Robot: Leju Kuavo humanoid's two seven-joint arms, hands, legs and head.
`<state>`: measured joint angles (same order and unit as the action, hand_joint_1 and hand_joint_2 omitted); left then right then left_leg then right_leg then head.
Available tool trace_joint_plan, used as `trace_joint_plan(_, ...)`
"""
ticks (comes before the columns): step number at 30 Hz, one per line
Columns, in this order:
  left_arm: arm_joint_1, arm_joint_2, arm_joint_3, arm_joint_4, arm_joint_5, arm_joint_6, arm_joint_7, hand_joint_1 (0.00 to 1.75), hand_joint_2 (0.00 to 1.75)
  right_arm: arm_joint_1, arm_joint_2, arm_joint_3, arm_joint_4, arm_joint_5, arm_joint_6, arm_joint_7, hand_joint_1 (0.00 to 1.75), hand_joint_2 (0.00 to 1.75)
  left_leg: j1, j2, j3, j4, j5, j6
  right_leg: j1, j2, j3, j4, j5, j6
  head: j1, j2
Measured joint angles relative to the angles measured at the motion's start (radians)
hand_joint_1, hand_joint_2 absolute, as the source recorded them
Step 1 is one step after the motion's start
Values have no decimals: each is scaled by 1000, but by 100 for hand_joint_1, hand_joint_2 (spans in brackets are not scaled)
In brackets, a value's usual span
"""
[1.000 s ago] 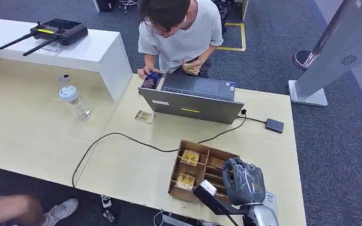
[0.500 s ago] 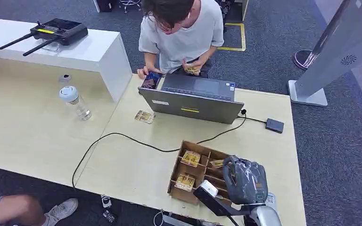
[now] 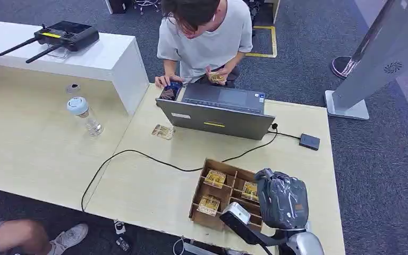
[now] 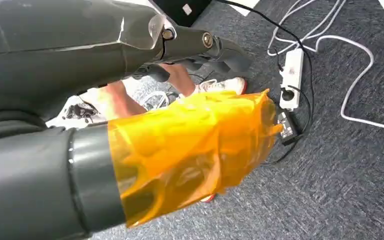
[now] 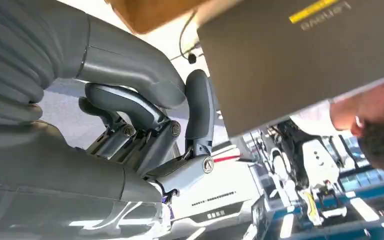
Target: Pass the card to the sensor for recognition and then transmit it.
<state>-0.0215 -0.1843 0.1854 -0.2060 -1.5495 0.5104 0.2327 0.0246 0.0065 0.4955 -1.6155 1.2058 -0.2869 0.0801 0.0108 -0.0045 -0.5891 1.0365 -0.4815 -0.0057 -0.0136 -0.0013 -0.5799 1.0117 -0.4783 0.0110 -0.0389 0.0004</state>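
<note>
The left hand (image 4: 190, 150), wrapped in orange film, hangs above grey carpet (image 4: 330, 190) near a white power strip (image 4: 291, 77).

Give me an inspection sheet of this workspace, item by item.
Surface: pale wooden table, joined to a second one on the left.
Job's things: wooden divided tray near the front edge with cards in several compartments; black sensor on the right; one loose card in front of the laptop.
Clutter: water bottle; remote controller on the white counter.
Hands: right hand over the tray's right side, fingers apart in the wrist view, nothing visibly held; left hand hangs over the floor in an orange cover.
Cables: black cable across the table; another from laptop to sensor.
Surroundings: a person behind the laptop holding a card; grey carpet.
</note>
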Motion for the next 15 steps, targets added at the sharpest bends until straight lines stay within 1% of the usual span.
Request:
trace_joint_plan(3, 0, 0, 0, 0, 0, 1, 0, 0, 0, 0, 0, 0, -12, -2, -3, -1, 169, 175, 0, 0, 0, 0, 0, 0, 0, 0, 0, 0, 0, 0, 0, 0)
trace_joint_plan(6, 0, 0, 0, 0, 0, 1, 0, 0, 0, 0, 0, 0, -23, -3, -6, -6, 173, 175, 0, 0, 0, 0, 0, 0, 0, 0, 0, 0, 0, 0, 0, 0)
trace_joint_plan(8, 0, 0, 0, 0, 0, 1, 0, 0, 0, 0, 0, 0, -29, -5, -8, -8, 166, 175, 0, 0, 0, 0, 0, 0, 0, 0, 0, 0, 0, 0, 0, 0)
trace_joint_plan(9, 0, 0, 0, 0, 0, 1, 0, 0, 0, 0, 0, 0, -31, -5, -8, -9, 148, 175, 0, 0, 0, 0, 0, 0, 0, 0, 0, 0, 0, 0, 0, 0)
trace_joint_plan(10, 0, 0, 0, 0, 0, 1, 0, 0, 0, 0, 0, 0, -33, -5, -8, -10, 0, 175, 0, 0, 0, 0, 0, 0, 0, 0, 0, 0, 0, 0, 0, 0)
trace_joint_plan(12, 0, 0, 0, 0, -1, 2, 0, 0, 0, -1, 0, 0, -35, -12, -2, -9, 0, 175, 0, 0, 0, 0, 0, 0, 0, 0, 0, 0, 0, 0, 0, 0)
trace_joint_plan(15, 0, 0, 1, 0, -1, 2, 0, 0, 0, 0, -1, 0, -35, -26, 37, 2, 0, 175, 0, 0, 0, 0, 0, 0, 0, 0, 0, 0, 0, 0, 0, 0)
